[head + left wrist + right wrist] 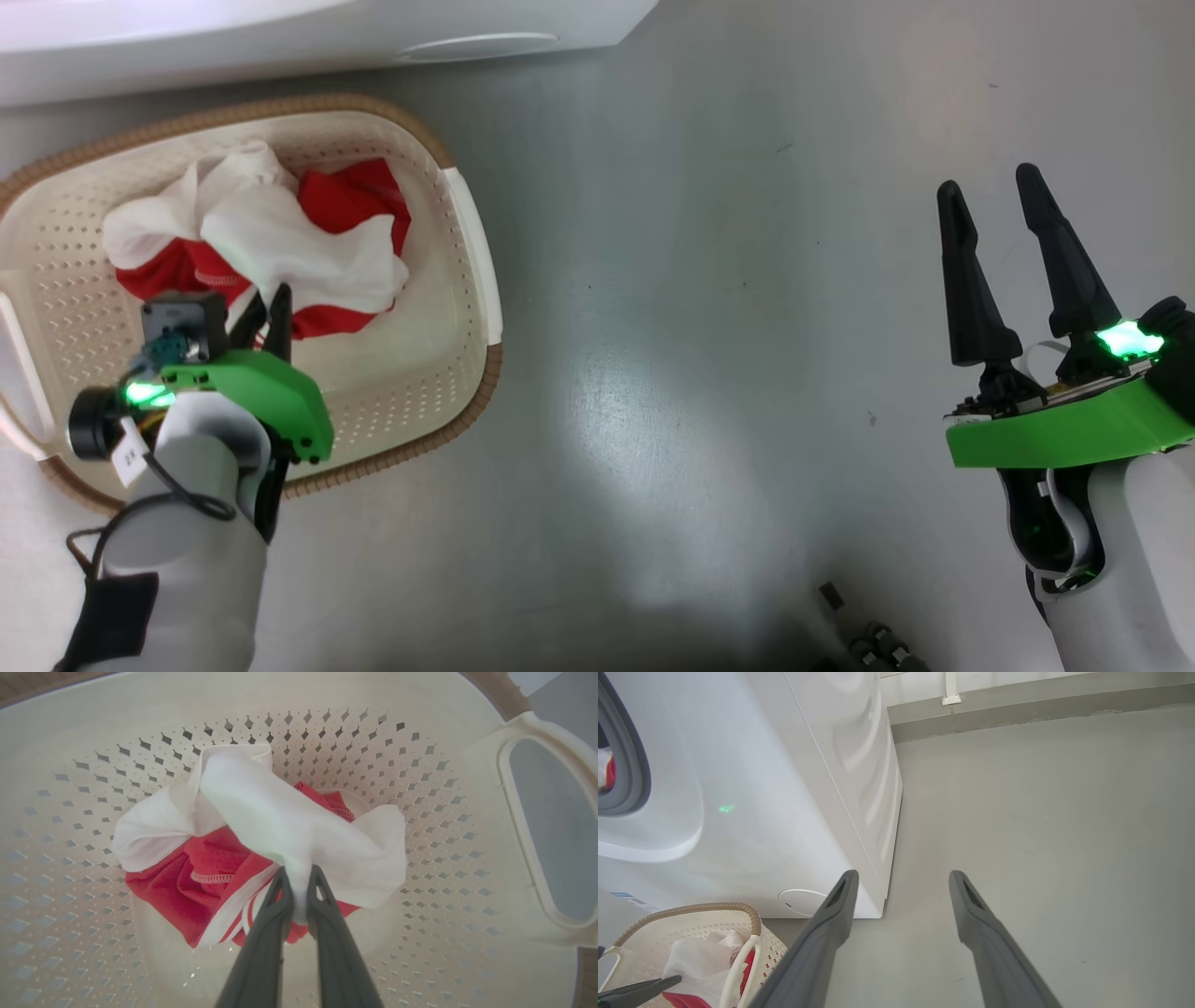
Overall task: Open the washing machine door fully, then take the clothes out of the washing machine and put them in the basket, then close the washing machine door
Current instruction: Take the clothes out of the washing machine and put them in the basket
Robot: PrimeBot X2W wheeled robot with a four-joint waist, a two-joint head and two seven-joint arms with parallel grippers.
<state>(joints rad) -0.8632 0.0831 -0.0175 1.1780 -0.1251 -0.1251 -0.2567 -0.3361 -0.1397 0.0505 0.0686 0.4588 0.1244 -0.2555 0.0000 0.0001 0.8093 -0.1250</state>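
Our left end effector (269,313) reaches down into the small cream perforated plastic basket (411,373) with the brown woven-look rim. Its two long dark fingers are pinched narrow on a white fold of the soft red and white fabric clothes (280,243). In the left wrist view we see the left end effector (299,873) with that white cloth squeezed between its fingertips. The rest of the clothes (210,858) lies bunched on the bottom of the basket (444,812), red folds under white ones.

The basket stands on the grey floor (709,280), just in front of the big white boxy washing machine (280,37) and near its small round white flap (481,47).

Our right end effector (994,187) hangs over bare floor, well apart from the basket, with its fingers spread wide and holding nothing. Looking along the right end effector (901,877), we see a corner of the washing machine (761,788) and its grey-blue rubber seal (633,765) at the left edge. The basket (691,907) with the clothes (696,961) sits below.
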